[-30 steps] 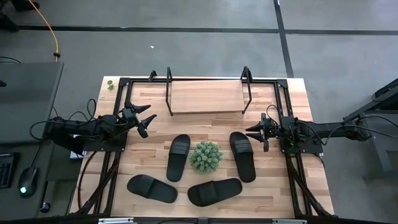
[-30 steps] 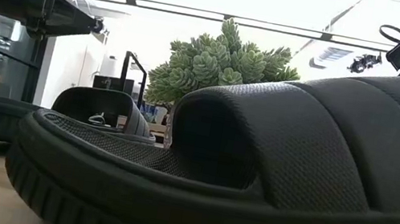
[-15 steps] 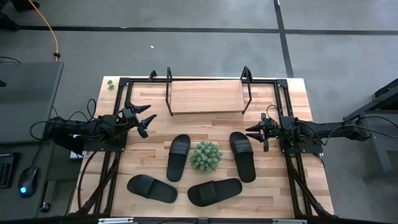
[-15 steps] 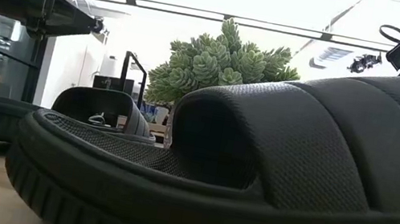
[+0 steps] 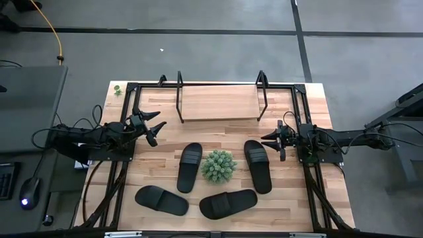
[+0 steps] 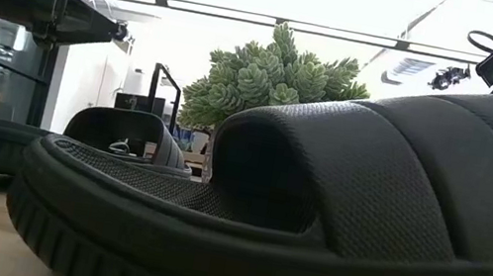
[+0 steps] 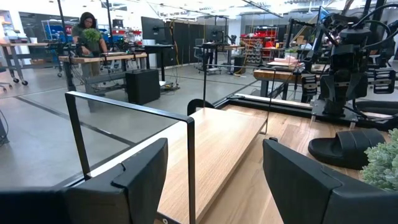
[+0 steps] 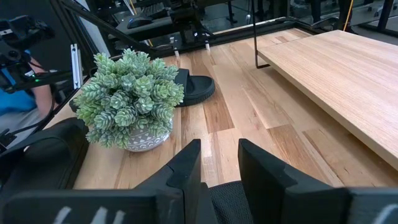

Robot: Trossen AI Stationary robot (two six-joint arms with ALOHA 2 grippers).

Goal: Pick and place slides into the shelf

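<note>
Four slides lie at frame centre and lower centre, well apart from the left gripper. Left gripper jaws stand open; right gripper jaws stand narrowly parted, gripping nothing.

Both arms are dark, near-black, built of slim jointed segments. The left arm, on the side of the shelf nearer the grey desk, trails loose black cables in loops along its length. The right arm, on the shelf's other side, looks tidier, with a straight black link. Each ends in two flat, matte black wedge-shaped fingers with squared edges.
</note>
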